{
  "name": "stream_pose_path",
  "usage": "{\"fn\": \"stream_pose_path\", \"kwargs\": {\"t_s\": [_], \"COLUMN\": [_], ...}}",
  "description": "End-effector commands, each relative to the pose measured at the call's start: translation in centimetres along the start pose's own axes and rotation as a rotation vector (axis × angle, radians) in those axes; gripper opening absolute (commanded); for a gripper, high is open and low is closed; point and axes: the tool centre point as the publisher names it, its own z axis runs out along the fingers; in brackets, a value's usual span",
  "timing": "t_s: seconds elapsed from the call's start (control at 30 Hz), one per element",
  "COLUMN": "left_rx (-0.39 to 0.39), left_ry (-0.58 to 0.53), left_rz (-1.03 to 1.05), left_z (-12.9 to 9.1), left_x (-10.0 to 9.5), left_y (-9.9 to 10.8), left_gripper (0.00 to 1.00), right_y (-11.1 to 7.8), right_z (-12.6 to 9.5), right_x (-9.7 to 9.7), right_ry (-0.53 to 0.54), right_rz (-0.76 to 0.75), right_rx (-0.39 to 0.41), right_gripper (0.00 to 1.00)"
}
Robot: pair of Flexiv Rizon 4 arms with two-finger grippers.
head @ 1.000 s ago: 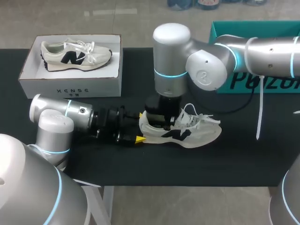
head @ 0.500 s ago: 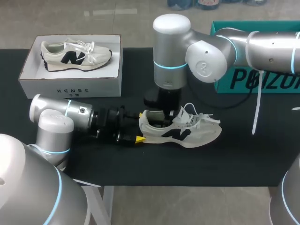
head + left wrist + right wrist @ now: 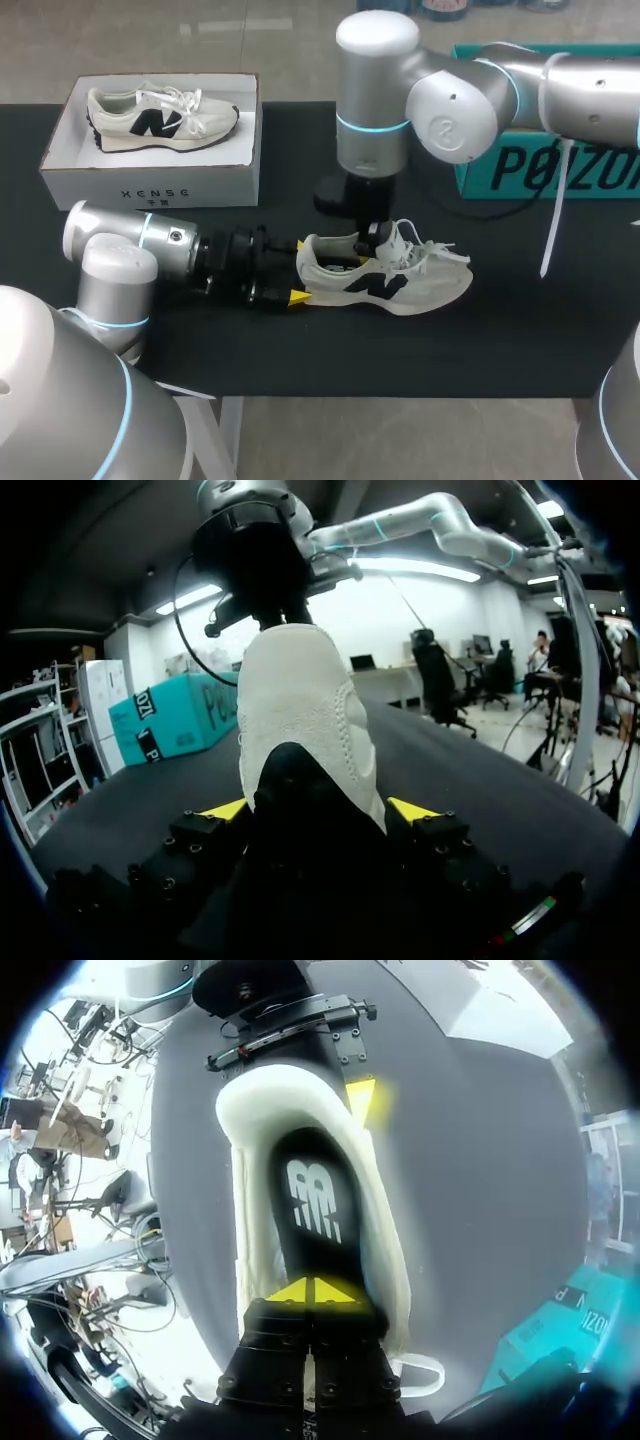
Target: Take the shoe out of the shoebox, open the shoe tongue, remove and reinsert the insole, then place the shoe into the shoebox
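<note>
Left gripper (image 3: 318, 810) clamps the shoe (image 3: 400, 285) at the heel, steadying it. Right gripper (image 3: 315, 1293) hovers over the insole (image 3: 312, 1200), pinched closed, empty.

— What's the shoe (image 3: 385, 280) made of?
— Cream cloth, matt and finely woven. Its insole (image 3: 312, 1200) is smooth black with a dull sheen.
— The counter (image 3: 300, 350)?
— Matt black, cloth-like. The box (image 3: 150, 185) at ten o'clock is matt white card.
— The robot?
— The right arm (image 3: 375, 110) has a glossy silver shell. The left hand (image 3: 299, 270) is matt black.
</note>
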Motion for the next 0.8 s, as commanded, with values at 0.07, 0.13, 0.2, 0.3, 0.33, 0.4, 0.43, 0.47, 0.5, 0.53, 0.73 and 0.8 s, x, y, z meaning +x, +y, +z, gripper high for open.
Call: {"fn": "stream_pose_path", "kwargs": {"t_s": [0.07, 0.13, 0.2, 0.3, 0.33, 0.4, 0.43, 0.47, 0.5, 0.53, 0.73, 0.8], "left_rx": [-0.001, -0.001, -0.001, -0.001, -0.001, -0.001, -0.001, -0.001, -0.001, -0.001, -0.001, -0.001], "left_ry": [-0.002, -0.002, -0.002, -0.002, -0.002, -0.002, -0.002, -0.002, -0.002, -0.002, -0.002, -0.002], "left_rz": [0.001, 0.001, 0.001, 0.001, 0.001, 0.001, 0.001, 0.001, 0.001, 0.001, 0.001, 0.001], "left_z": [0.1, 0.1, 0.1, 0.1, 0.1, 0.1, 0.1, 0.1, 0.1, 0.1, 0.1, 0.1], "left_x": [0.1, 0.1, 0.1, 0.1, 0.1, 0.1, 0.1, 0.1, 0.1, 0.1, 0.1, 0.1], "left_y": [0.2, 0.2, 0.2, 0.2, 0.2, 0.2, 0.2, 0.2, 0.2, 0.2, 0.2, 0.2], "left_gripper": [0.0, 0.0, 0.0, 0.0, 0.0, 0.0, 0.0, 0.0, 0.0, 0.0, 0.0, 0.0], "right_y": [0.1, 0.4, 0.6, 0.9, 0.9, 1.0, 1.0, 1.0, 1.0, 1.0, 0.7, 0.6], "right_z": [-0.1, 0.1, 0.3, 0.7, 0.8, 0.8, 0.8, 0.8, 0.9, 1.0, 1.5, 1.6], "right_x": [0.3, 0.3, 0.1, -0.2, -0.3, -0.5, -0.6, -0.7, -0.7, -0.9, -1.3, -1.5], "right_ry": [-0.008, -0.015, -0.021, -0.029, -0.033, -0.037, -0.039, -0.041, -0.042, -0.042, -0.04, -0.038], "right_rz": [-0.004, -0.006, -0.006, -0.006, -0.007, -0.008, -0.008, -0.008, -0.007, -0.006, 0.001, 0.002], "right_rx": [0.001, 0.006, 0.007, 0.009, 0.009, 0.009, 0.008, 0.008, 0.008, 0.009, 0.011, 0.012], "right_gripper": [0.0, 0.0, 0.0, 0.0, 0.0, 0.0, 0.0, 0.0, 0.0, 0.0, 0.0, 0.0]}}
